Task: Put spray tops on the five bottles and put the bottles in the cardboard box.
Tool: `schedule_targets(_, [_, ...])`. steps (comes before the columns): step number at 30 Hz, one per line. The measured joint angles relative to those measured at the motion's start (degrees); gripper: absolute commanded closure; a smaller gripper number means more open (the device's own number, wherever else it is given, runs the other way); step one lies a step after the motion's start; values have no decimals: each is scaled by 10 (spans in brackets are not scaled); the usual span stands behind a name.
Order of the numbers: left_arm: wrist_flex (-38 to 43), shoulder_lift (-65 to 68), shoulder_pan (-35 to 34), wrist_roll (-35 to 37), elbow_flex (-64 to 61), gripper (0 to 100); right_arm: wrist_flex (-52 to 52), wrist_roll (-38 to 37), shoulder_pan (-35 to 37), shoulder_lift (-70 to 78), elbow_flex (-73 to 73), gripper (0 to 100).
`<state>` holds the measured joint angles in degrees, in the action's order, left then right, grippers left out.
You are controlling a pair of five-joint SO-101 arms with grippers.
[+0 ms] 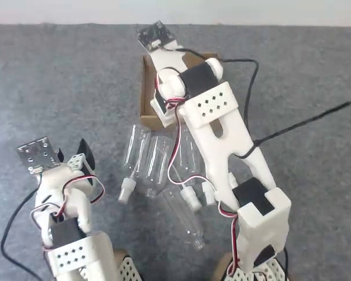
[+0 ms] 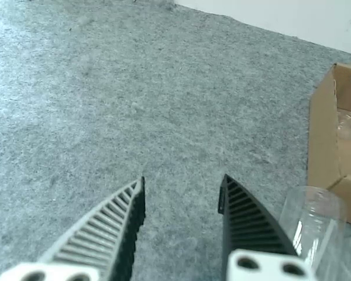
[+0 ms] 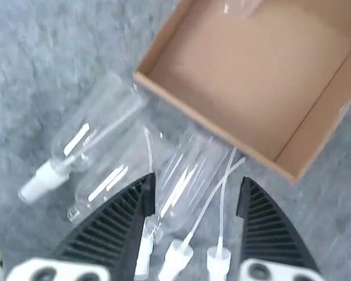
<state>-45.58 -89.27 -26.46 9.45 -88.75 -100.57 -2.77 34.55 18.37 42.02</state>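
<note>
one grey felt table (image 1: 64, 88) w/ cardboard box (image 1: 145, 93), white wall (image 1: 222, 12) behind

Count: one cardboard box (image 1: 145, 88); four bottles (image 1: 155, 159) lying outside it, one inside; three loose spray tops (image 1: 191, 198).

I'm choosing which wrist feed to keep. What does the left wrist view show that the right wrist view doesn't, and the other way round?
Left wrist view, not the right: a white wall beyond the grey carpet, and the cardboard box seen from outside, side-on.
Right wrist view, not the left: the box's bare floor from above, a bottle with its spray top fitted, and loose spray tops with their tubes.
Shared: the box, clear bottles lying on the carpet, and each arm's own jaws, open.
</note>
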Motion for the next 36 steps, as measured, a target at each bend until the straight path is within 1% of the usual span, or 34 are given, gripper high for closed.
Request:
schedule_targets(9, [0, 0, 0, 0, 0, 800, 16, 0, 1, 0, -117, 797])
schedule_targets(12, [0, 0, 0, 0, 0, 800, 46, 0, 4, 0, -169, 797])
schedule_targets(23, [0, 0, 0, 0, 0, 800, 208, 11, 12, 0, -343, 798])
schedule_targets(36, [0, 0, 0, 0, 0, 800, 321, 13, 10, -6, -447, 798])
